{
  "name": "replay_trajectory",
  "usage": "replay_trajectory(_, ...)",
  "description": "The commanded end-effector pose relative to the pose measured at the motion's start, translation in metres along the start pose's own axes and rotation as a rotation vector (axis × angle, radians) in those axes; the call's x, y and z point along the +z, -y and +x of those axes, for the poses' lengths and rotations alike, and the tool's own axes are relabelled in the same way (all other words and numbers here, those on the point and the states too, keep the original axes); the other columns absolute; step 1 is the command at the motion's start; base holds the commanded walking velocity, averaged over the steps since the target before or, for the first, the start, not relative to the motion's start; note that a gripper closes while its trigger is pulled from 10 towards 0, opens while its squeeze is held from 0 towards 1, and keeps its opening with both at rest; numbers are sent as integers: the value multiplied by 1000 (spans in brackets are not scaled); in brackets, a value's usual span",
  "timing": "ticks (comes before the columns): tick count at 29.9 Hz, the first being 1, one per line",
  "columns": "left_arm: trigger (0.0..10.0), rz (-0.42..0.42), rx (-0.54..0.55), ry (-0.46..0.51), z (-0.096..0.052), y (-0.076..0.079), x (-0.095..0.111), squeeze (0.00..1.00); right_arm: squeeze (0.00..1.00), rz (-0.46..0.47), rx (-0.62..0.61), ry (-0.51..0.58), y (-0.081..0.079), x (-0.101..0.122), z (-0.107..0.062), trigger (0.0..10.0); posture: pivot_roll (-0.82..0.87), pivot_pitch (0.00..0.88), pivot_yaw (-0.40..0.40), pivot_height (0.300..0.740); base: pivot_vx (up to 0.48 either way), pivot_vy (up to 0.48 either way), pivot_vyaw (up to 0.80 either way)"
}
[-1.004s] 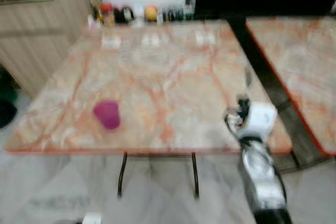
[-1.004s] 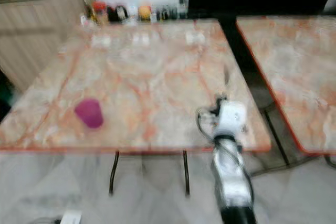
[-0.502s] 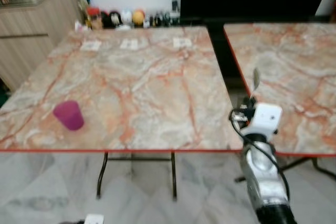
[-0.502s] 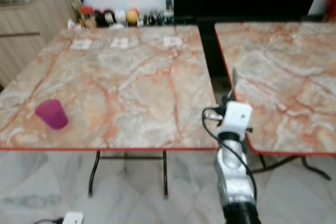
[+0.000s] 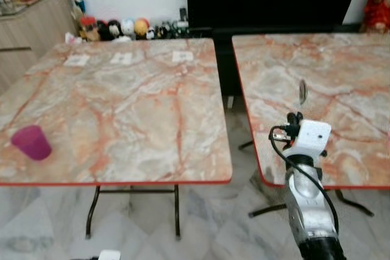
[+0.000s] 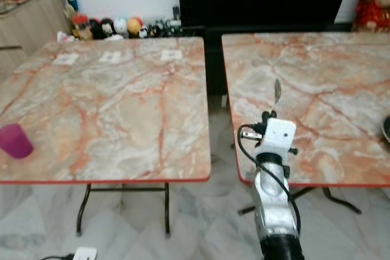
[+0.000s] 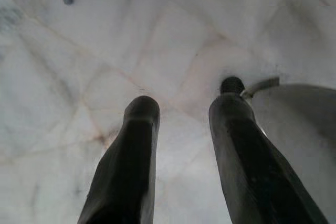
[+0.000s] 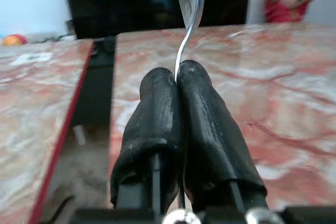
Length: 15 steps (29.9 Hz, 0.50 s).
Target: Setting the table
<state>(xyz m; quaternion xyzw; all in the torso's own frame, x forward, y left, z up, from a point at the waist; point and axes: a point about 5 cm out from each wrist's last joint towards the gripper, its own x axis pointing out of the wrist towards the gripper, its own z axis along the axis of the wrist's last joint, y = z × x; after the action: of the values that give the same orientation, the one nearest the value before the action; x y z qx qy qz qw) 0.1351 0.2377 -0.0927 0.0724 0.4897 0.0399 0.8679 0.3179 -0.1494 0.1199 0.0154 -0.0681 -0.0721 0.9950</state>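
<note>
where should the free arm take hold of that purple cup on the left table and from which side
Grip the small purple plastic cup across its side wall near the middle, coming level from the table's near edge. It stands upright, open end up, tapering downward, close to that edge with bare marble around it. The left tool hangs open over the floor.

Ahead of the right gripper point(image 8: 176, 77): open marble top of the right table point(image 5: 341, 83), unobstructed. To its left: narrow gap, then the left table point(image 5: 122, 101), pink cup point(image 5: 31, 143) near the edge.
</note>
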Motion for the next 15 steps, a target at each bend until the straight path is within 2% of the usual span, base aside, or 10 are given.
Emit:
replay_trajectory(1, 10000, 12, -7, 9, 1, 3, 4, 0, 0, -20, -31, 6, 11, 1, 2, 10000, -114, 0, 43, 740, 244, -412, 0)
replay_trajectory(7, 10000, 23, -1, 4, 0, -3, 2, 0, 0, -10, -30, 0, 9, 1, 4, 10000, -114, 0, 47, 740, 242, -411, -70)
replay_trajectory(15, 10000, 25, -2, 8, 1, -3, 4, 0, 0, -11, -34, -5, 11, 1, 5, 10000, -111, 0, 45, 740, 242, -412, -750)
